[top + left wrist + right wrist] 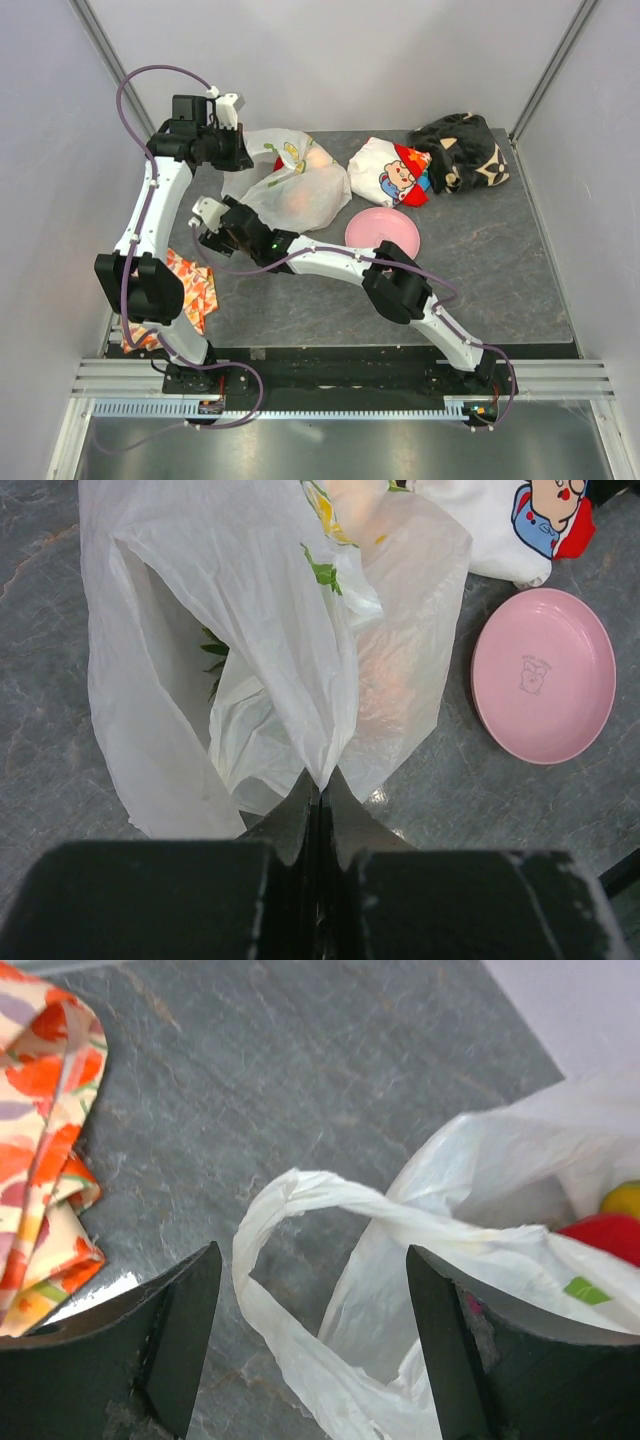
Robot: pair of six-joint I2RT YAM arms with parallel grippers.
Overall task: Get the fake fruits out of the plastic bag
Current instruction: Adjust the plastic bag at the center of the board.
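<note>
My left end effector (320, 788) is pinched fully shut on a fold of the bag (250, 610), holding the film up near the upper left of the overhead frame. My right end effector (315, 1270) is spread wide with nothing in it. It hovers over a loop handle (330, 1200) that hangs slack out of the bag's mouth.

None of the fruits (300, 200) is out. A red piece (610, 1232) and a yellow piece (625, 1198) show inside the mouth at the right edge of the right wrist view. A peach (385, 680) glows through the film at the centre of the left wrist view, with green leaves (212, 655) in shadow to its left. I judge this the opening step: one side is held, but the mouth is not yet parted enough to reach in.

Next, I think, the right should close on that handle or the near rim and draw it away from the left's grip without bunching film over the fruits.

The tabletop (480, 270) is dark grey, stone-patterned and matte. A pink plate (545, 675) sits just right of the bag and an orange cloth (45, 1110) lies at the overhead frame's lower left. A bear cloth (395, 172) and a dark cloth (460, 150) lie at its top right. Pale walls (350, 60) close in the cell.
</note>
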